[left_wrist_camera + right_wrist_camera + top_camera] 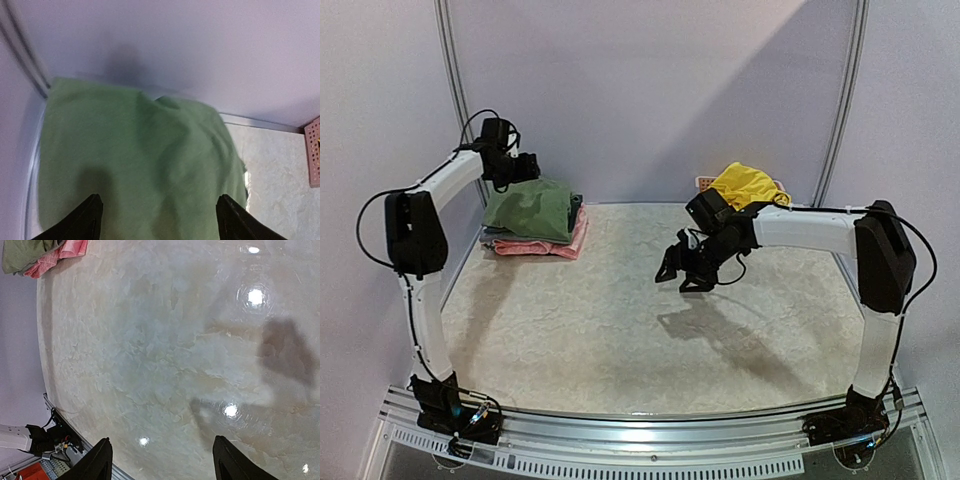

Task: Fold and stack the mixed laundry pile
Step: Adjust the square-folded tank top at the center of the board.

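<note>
1. Two arms show in the overhead view. The left gripper (pixel 520 168) sits in the upper left of the frame, over the back edge of a folded green shirt (pixel 530 208). The right gripper (pixel 682 270) hangs right of centre above the table (pixel 590 330).
2. From the left wrist, the left gripper (pixel 159 205) is released. Its two dark fingers stand wide apart at the bottom of the frame with nothing between them, and the green shirt (pixel 140 150) spreads beneath them against the back wall. Whether the tips touch the cloth I cannot tell.
3. The green shirt lies on top of a folded pink garment (pixel 560 246) – a neat stack in the far left corner of the table.
4. The yellow shorts (pixel 748 183) lie crumpled in the upper right of the overhead frame, on a pink basket (pixel 704 183) that the right arm mostly hides.
5. The right gripper (pixel 161 442) is also released and empty – its fingers are parted over the bare, glossy table (pixel 150 340), well apart from the stack, which shows at the upper left of the right wrist view.
</note>
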### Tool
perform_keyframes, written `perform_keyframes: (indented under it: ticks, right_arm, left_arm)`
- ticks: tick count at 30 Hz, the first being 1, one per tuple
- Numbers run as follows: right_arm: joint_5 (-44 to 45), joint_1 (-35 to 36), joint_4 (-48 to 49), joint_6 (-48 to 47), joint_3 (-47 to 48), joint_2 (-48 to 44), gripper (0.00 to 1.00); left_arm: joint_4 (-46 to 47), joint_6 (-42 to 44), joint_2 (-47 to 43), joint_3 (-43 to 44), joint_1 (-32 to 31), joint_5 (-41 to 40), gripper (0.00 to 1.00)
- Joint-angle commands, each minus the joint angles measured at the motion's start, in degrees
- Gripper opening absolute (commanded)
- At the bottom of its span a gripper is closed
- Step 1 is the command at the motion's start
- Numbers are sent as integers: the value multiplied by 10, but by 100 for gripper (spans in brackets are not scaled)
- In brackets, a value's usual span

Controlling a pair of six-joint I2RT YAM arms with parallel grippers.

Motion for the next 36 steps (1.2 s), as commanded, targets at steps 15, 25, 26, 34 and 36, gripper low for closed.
perform_keyframes:
  ticks: [15,25,26,34,36]
  right_arm:
    - [2,4,-3,-1,88,71,70]
    - [17,4,-12,-6,87,61,70]
    - [17,3,-15,-7,92,62,69]
    - [12,3,-41,-25,118,79,69]
    - [16,3,-47,-29,115,76,69]
  left_arm:
    - [-38,-153,-130,-225,173,118,50]
    - [-29,-92,-109,-186,115,181,38]
    - [-32,-83,-105,-179,106,186,38]
    - [-48,-29,-31,-131,64,166,37]
    - [-46,-23,-15,-131,64,159,37]
